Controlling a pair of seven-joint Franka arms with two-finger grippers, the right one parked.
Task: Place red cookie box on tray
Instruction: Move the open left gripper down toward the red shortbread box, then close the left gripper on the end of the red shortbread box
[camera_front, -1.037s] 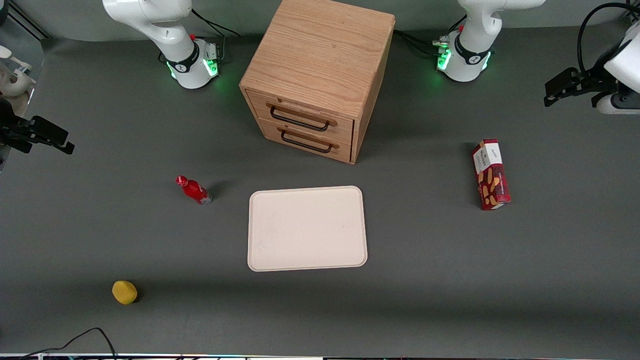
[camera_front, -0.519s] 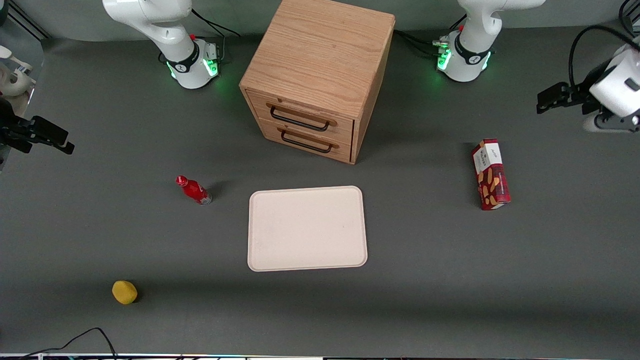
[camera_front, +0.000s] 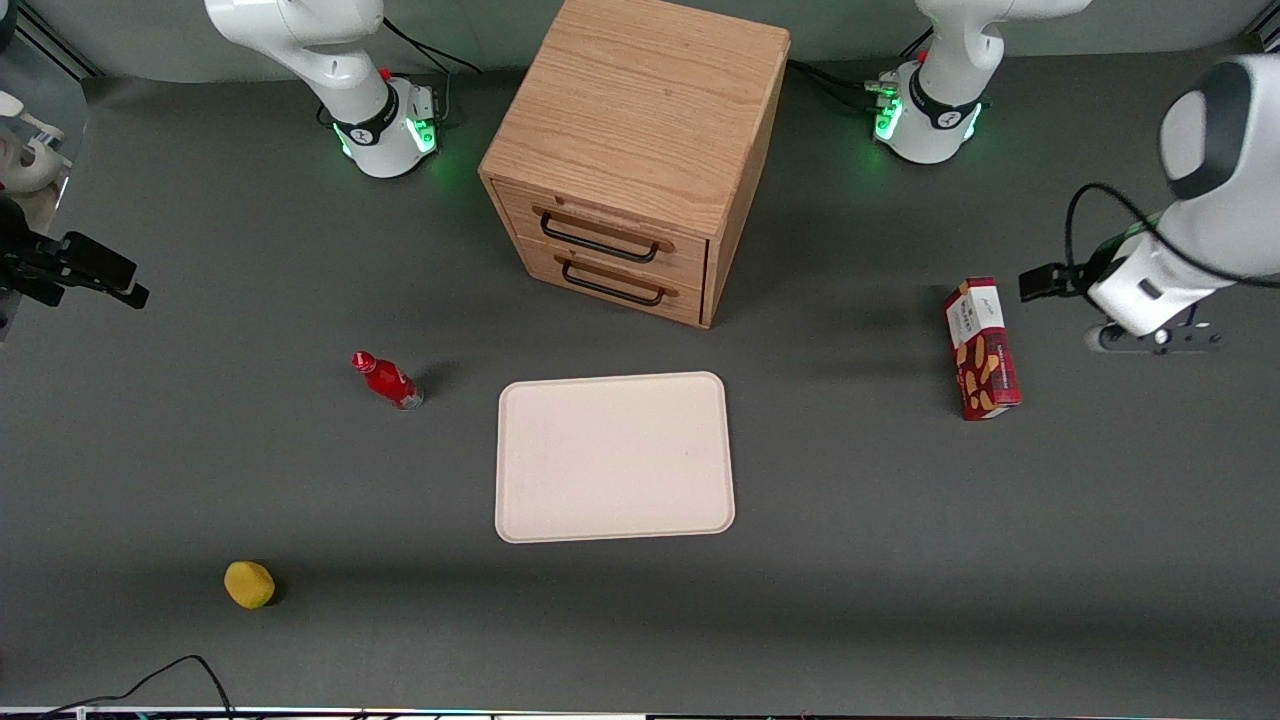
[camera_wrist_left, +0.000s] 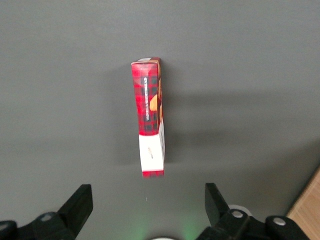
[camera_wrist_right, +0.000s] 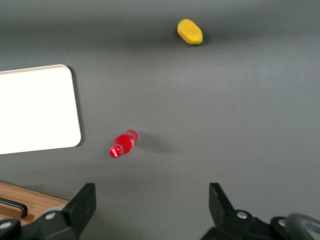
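Observation:
The red cookie box (camera_front: 982, 348) lies on its long side on the grey table, toward the working arm's end, its white end panel pointing away from the front camera. In the left wrist view the red cookie box (camera_wrist_left: 150, 115) shows its plaid narrow side. My left gripper (camera_front: 1150, 336) hangs above the table beside the box, farther toward the table's end. It is open (camera_wrist_left: 148, 206), with its fingers (camera_wrist_left: 80, 204) spread wide and nothing between them. The cream-white tray (camera_front: 615, 457) sits bare in front of the drawer cabinet, well apart from the box.
A wooden two-drawer cabinet (camera_front: 640, 150) stands farther from the front camera than the tray. A small red bottle (camera_front: 388, 380) lies beside the tray toward the parked arm's end. A yellow object (camera_front: 249, 584) lies nearer the front camera.
The left arm has come almost straight down, with hardly any sideways movement. The box, tray and other objects have not moved.

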